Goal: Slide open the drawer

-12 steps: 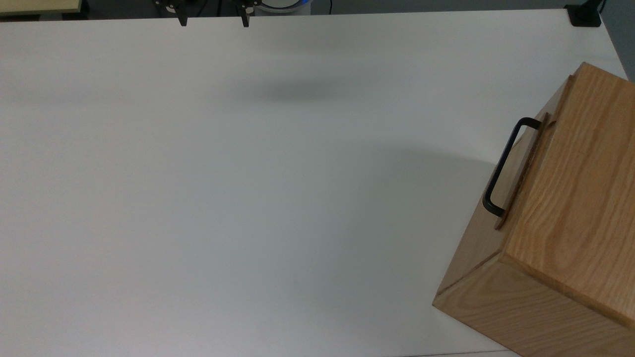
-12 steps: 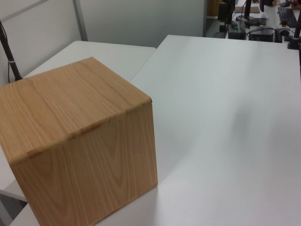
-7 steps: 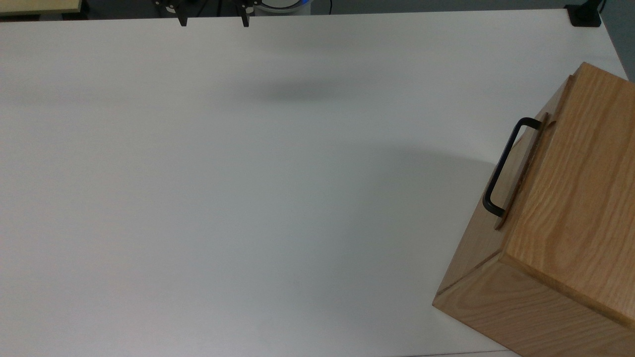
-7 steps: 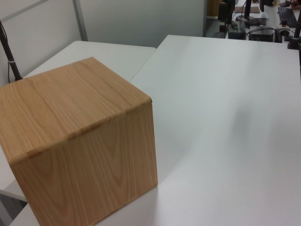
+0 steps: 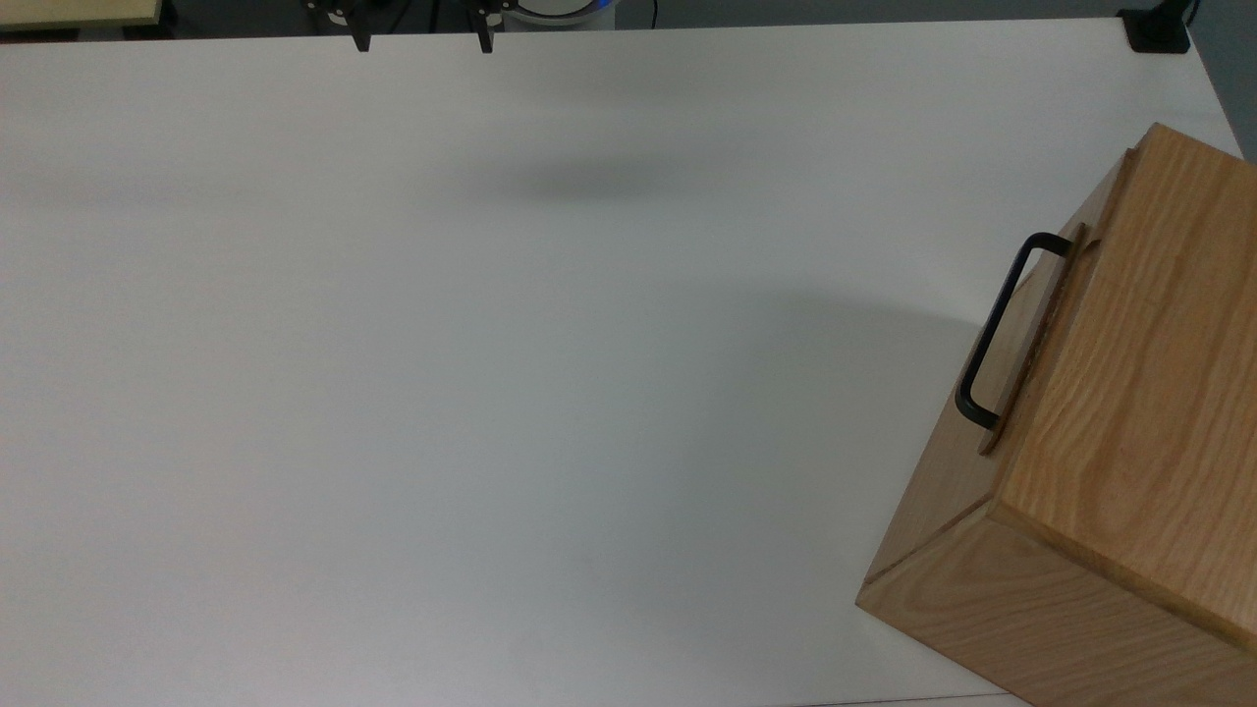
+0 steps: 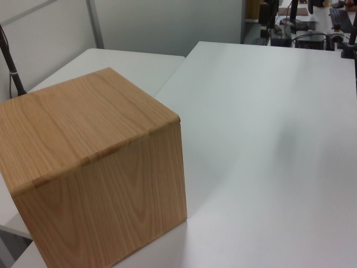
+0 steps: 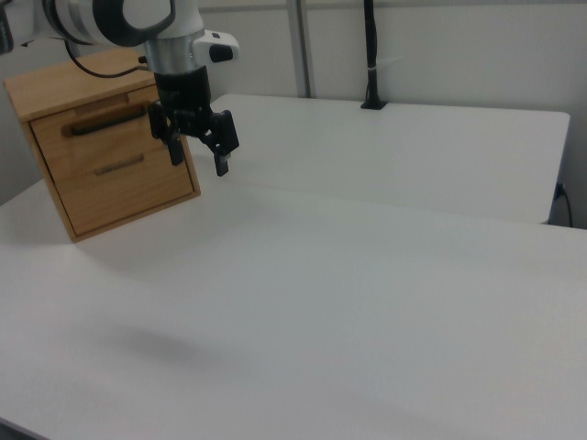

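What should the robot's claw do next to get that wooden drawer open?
Probably travel across the table toward the drawer. The claw hangs open at the table's far edge in the top view, well away from the black handle, and the drawer looks shut.

No text, label, brand, number or sign can be read on anything here.

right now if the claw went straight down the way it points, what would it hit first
Most likely the bare white table. The open claw points down and hangs high above it, apparently well short of the drawer, though depth is hard to judge.
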{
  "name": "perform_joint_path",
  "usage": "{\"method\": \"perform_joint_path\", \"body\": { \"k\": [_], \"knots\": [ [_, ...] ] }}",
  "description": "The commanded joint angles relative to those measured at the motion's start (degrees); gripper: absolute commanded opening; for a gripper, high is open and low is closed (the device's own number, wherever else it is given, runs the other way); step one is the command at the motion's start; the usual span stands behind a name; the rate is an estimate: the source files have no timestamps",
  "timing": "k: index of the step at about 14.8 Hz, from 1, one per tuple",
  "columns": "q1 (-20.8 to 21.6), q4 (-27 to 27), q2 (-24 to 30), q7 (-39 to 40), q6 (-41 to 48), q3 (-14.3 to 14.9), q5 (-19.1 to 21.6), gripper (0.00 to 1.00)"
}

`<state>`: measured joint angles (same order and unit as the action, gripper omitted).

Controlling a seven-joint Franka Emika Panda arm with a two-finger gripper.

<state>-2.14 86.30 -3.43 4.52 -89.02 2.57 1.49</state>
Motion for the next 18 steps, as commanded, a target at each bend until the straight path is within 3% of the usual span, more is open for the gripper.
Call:
{"method": "perform_joint_path", "body": {
  "k": [1, 8, 12, 17, 18],
  "knots": [
    [0.0, 0.8, 0.9, 1.5, -0.5, 0.4, 0.0, 1.00],
    [0.4, 0.7, 1.0, 0.7, -0.1, 0.3, 1.7, 1.00],
    [0.1, -0.6, 0.8, -1.0, -0.2, 0.3, 12.1, 1.00],
    [1.0, -0.7, 0.3, -14.7, -3.3, -0.5, 21.8, 1.00],
    [2.4, -0.9, -1.1, -19.8, -5.2, -0.7, 25.9, 1.00]
  ]
}}
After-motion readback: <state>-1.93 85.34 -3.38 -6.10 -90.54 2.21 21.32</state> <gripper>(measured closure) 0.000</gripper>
